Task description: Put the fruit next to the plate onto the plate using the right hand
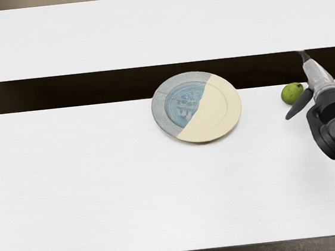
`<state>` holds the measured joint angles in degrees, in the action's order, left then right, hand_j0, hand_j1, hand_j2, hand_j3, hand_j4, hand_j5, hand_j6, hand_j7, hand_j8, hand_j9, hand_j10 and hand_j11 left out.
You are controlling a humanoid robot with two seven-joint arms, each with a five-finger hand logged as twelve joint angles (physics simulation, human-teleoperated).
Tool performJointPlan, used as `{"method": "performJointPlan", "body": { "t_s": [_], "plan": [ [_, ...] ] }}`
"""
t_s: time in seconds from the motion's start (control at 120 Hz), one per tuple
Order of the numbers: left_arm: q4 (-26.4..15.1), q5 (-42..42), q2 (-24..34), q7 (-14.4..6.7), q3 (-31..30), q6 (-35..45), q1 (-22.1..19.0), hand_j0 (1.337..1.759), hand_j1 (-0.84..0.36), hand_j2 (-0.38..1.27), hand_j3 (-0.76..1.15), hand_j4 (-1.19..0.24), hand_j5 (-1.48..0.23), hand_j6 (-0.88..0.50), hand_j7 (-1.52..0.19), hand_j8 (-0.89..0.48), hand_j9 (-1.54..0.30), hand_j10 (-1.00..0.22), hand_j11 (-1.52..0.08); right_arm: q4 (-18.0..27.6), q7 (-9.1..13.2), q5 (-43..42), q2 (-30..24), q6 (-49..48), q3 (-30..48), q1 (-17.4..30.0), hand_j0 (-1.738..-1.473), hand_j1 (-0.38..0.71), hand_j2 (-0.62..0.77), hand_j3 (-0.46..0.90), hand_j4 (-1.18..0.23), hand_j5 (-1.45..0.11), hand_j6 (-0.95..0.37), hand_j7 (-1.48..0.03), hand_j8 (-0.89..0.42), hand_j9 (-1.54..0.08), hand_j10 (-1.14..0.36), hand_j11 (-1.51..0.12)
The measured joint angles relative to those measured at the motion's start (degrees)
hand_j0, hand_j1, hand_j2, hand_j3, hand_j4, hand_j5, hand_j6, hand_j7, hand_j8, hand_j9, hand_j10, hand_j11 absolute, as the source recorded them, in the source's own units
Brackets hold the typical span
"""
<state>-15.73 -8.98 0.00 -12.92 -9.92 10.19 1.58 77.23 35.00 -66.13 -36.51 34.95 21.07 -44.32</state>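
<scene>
White table. Centre: plate, half blue-grey, half cream. To its right, apart from it, the green fruit lies on the table. Right hand, cropped by the picture's edge: fingers spread, holding nothing; whether it touches the fruit is unclear.

Bare tabletop is seen between the fruit and the plate, so that stretch can be crossed without hindrance. The fruit's right side is crowded by the right hand, one outstretched finger being held just below it. Behind both, the white surface is broken by a dark gap.
</scene>
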Motion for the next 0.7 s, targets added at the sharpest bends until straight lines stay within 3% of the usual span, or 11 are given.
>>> {"method": "performJointPlan", "body": {
  "t_s": [0.192, 0.7],
  "plan": [
    [0.0, 0.0, 0.0, 0.0, 0.0, 0.0, 0.0, 1.658, 0.32, 0.0, 0.0, -0.02, -0.03, -0.02, -0.03, -0.02, -0.03, -0.02, -0.03, -3.7, 0.0, 0.2, 2.4, 0.1, 0.0, -0.3, -1.658, -0.3, 0.0, 0.0, -0.04, -0.05, -0.04, -0.05, -0.04, -0.05, -0.04, -0.05],
    [0.0, 0.0, 0.0, 0.0, 0.0, 0.0, 0.0, 1.658, 0.32, 0.0, 0.0, -0.02, -0.03, -0.02, -0.03, -0.02, -0.03, -0.02, -0.03, -6.4, 0.0, 0.9, 3.6, 0.1, 0.3, -0.5, -1.658, -0.06, -0.05, 0.0, -0.24, -0.32, -0.25, -0.32, -0.25, -0.32, -0.24, -0.32]
  ]
}}
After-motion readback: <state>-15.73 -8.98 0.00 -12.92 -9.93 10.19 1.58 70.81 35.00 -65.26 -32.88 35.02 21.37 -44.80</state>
